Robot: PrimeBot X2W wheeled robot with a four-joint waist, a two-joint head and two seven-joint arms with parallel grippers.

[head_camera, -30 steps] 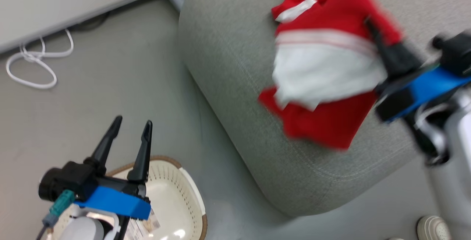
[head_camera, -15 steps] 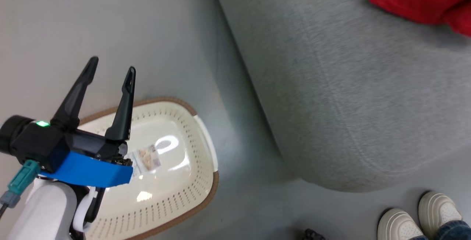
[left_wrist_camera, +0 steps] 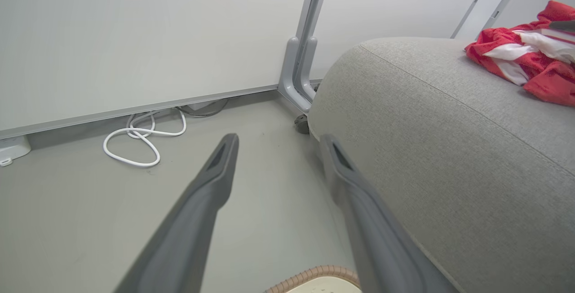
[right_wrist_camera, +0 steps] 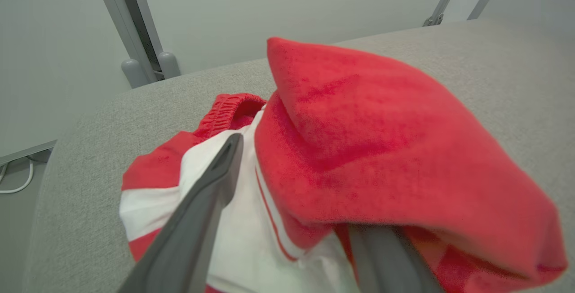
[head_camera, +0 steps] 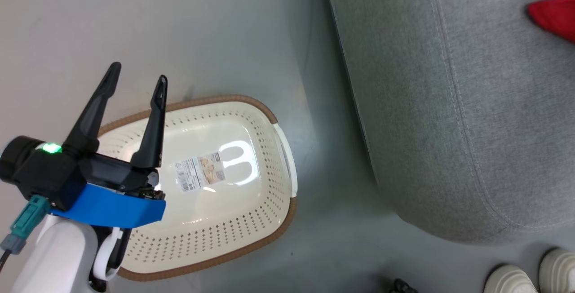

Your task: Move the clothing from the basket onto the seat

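– Since the head camera has swung down and sideways over the last second, you now look onto most of the basket [head_camera: 269,180] on the floor [head_camera: 179,23], where before you saw one end of it. A second ago your right gripper held the clothing above the seat in that view. Now a red corner of the clothing [head_camera: 552,14] lies at the upper right edge, on the seat [head_camera: 449,126].

– And my left arm?

– Your left gripper [head_camera: 139,73] hovers over the basket's left end, fingers pointing up the view, spread wide, nothing between them.

– The right one?

– Your right wrist view tells you: the right gripper [right_wrist_camera: 283,158] is low over the heaped clothing on the seat, fingers well apart. A red fold drapes over one finger and hides its tip, and a white panel lies between the two. They pinch nothing.

– What else do the views give me?

– The head view shows you the basket's bottom with a paper label [head_camera: 200,174], and a person's pale shoes [head_camera: 512,279] at the lower right. The left wrist view shows you a white cable [left_wrist_camera: 134,144] looped by the wall, and the clothing on the far part of the seat.
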